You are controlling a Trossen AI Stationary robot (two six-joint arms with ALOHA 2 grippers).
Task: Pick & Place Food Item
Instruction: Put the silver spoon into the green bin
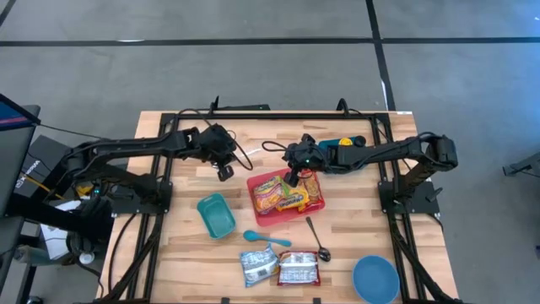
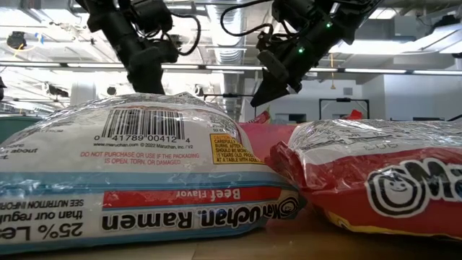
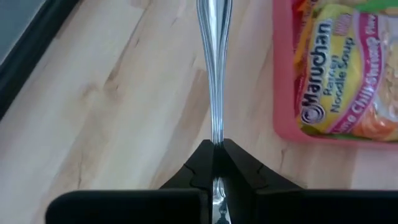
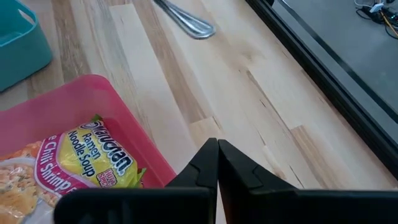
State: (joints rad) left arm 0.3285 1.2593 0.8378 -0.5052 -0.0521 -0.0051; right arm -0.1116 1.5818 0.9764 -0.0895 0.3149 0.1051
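High view is showing the wooden surface (image 1: 354,245) with both dark arms reaching in toward its middle. The left claw (image 1: 224,171) is hanging over bare wood just beside the pink tray (image 1: 316,205), and the right claw (image 1: 293,176) is hovering at the tray's upper edge, above the ramen packets lying in it.

In the left wrist view, the left claw (image 3: 215,149) is pinching the handle of a metal utensil (image 3: 213,68), whose shiny shaft is running straight out from between the fingertips over the wood; its far end is cut off, so I cannot tell whether it is a fork or a spoon. The chili shrimp ramen packet (image 3: 339,74) is lying in the tray close beside it.

In the right wrist view, the right claw (image 4: 217,149) is pressed together with nothing between its fingers, poised over the wood next to the tray's corner.

Elsewhere on the surface, a teal container (image 1: 216,214) is sitting left of the tray, a teal spoon (image 1: 263,238) and a metal spoon (image 1: 317,241) are lying below it, and two more ramen packs (image 1: 279,267) are resting near the front edge beside a blue bowl (image 1: 375,278). The low view is filled by those two packs, the beef flavor pack (image 2: 137,173) sitting upside down.
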